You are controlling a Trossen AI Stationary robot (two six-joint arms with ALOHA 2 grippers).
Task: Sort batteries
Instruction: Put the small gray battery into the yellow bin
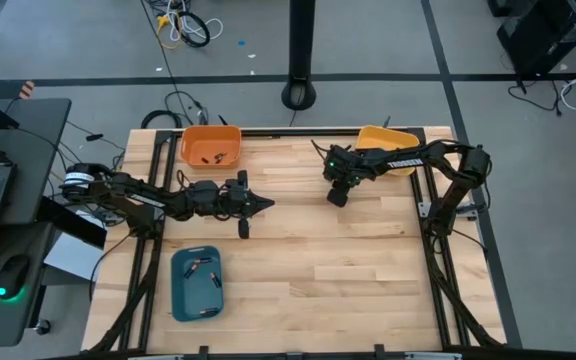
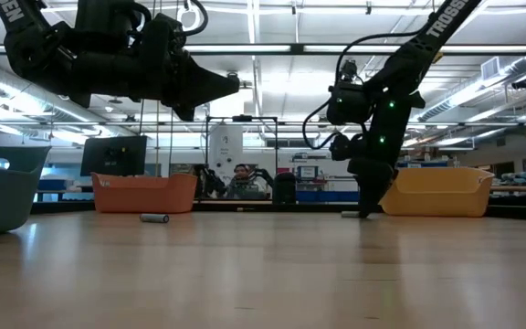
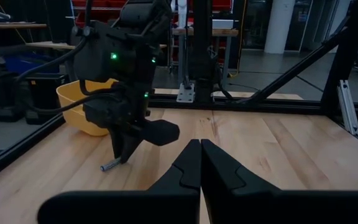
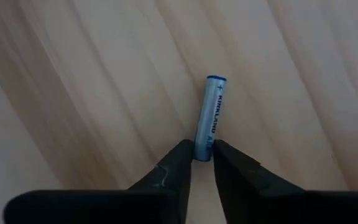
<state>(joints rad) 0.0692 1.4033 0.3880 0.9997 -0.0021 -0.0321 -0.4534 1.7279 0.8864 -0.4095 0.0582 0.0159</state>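
Observation:
A silvery battery [image 4: 209, 115] with a blue end cap lies flat on the wooden table [image 1: 348, 270], in front of the yellow tray [image 1: 386, 152]. My right gripper [image 4: 202, 155] stands steeply over it, closing on one end. The same battery [image 3: 109, 165] shows under that gripper [image 3: 124, 155] in the left wrist view. My left gripper [image 1: 266, 204] hovers level and shut over the table's middle left, touching nothing. Another battery [image 1: 244, 228] lies loose on the table beneath my left arm. My right gripper is closing on the battery's end opposite the blue cap [image 4: 204, 148] with its two fingertips, one on each round side. The fingers come from above, slanting steeply down. The battery lies flat on the table, and the rest of it sticks out past the fingertips.
An orange tray [image 1: 211, 147] with a few batteries stands at the far left. A teal tray [image 1: 196, 283] holding some batteries sits near the left front. Open wood lies across the middle and right of the table. A person sits in the room beyond the far edge [image 2: 239, 181].

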